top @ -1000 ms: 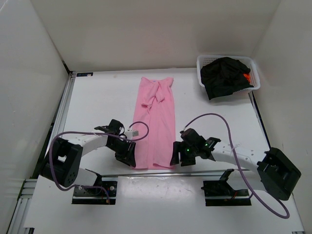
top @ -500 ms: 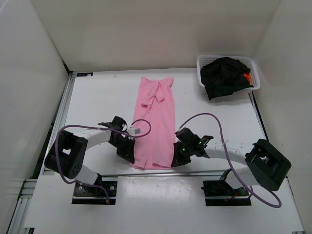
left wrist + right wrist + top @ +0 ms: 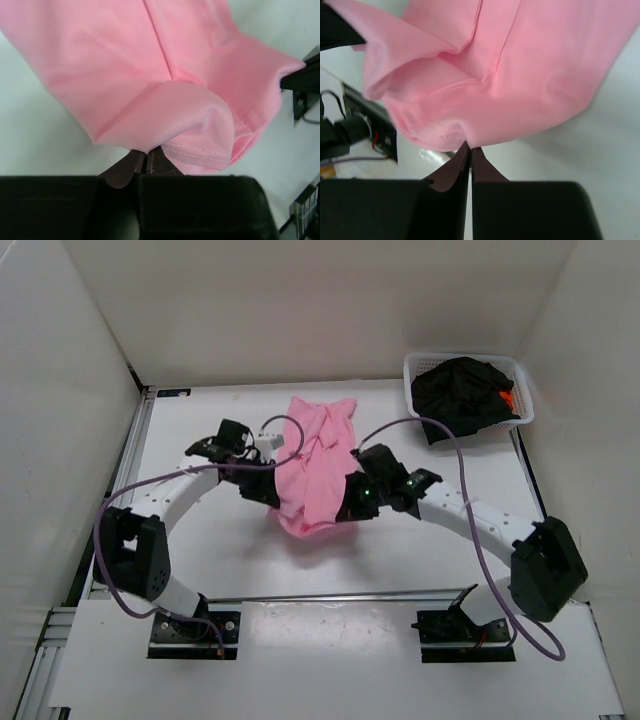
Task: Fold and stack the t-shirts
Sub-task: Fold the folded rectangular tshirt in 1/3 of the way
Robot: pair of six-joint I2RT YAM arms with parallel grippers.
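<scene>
1. Clearly, the pink t-shirt [image 3: 320,455] is mid-fold: it lies as a long narrow strip down the middle of the table [image 3: 190,440], with its near hem raised and curled back over the rest.
2. The left gripper [image 3: 266,490] has its jaws pinched tight on the hem's left corner. Its wrist view shows the stitched edge bunched right at the fingertips.
3. The right gripper [image 3: 352,504] is likewise clamped on the right corner, and the cloth drapes off it.
4. As I judge it, the sides are already folded in lengthwise. For this shirt, what is left is to lay the hem toward the collar end and flatten it.
5. The black t-shirt [image 3: 458,395] is heaped in the white basket [image 3: 415,365] at the far right corner. The orange t-shirt [image 3: 506,397] only peeks out beside it. Both look unfolded, so no stack exists yet and most of the task remains.
</scene>
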